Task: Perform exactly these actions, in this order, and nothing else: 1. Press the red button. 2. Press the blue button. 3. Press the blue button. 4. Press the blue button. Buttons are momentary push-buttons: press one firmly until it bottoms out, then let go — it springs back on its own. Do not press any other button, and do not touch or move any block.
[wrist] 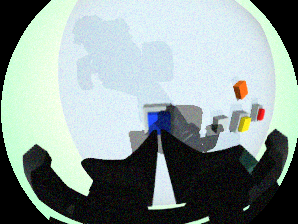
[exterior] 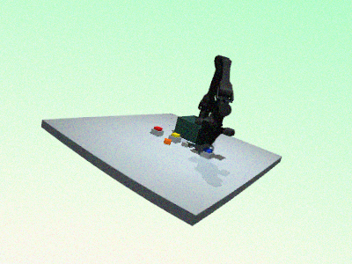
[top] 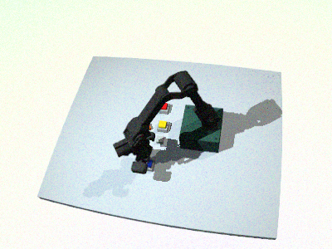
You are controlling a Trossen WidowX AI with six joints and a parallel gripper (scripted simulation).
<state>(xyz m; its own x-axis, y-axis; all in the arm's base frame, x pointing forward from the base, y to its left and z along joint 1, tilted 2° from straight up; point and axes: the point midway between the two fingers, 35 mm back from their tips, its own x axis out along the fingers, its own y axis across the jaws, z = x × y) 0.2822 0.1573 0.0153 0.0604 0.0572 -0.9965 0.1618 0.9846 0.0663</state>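
The blue button (top: 150,165) (exterior: 209,150) (wrist: 156,122) has a square blue cap on a pale base and is partly hidden by the arm in the top view. My gripper (wrist: 158,132) is shut and empty, pointing down, with its tips over the near part of the blue cap in the wrist view. It is low over the button; whether it touches the cap, or the cap is pushed down, I cannot tell. The red button (top: 164,106) (exterior: 157,128) (wrist: 261,114) stands apart, at the far end of the row from the blue one, with its cap up.
A yellow button (top: 163,124) (exterior: 175,135) (wrist: 244,124) stands beside the red one. A small grey piece (top: 161,141) (wrist: 221,122) sits in shadow between yellow and blue. An orange block (exterior: 167,141) (wrist: 240,89) lies near the yellow button. The arm stands on a dark green box (top: 201,141) (exterior: 188,125).
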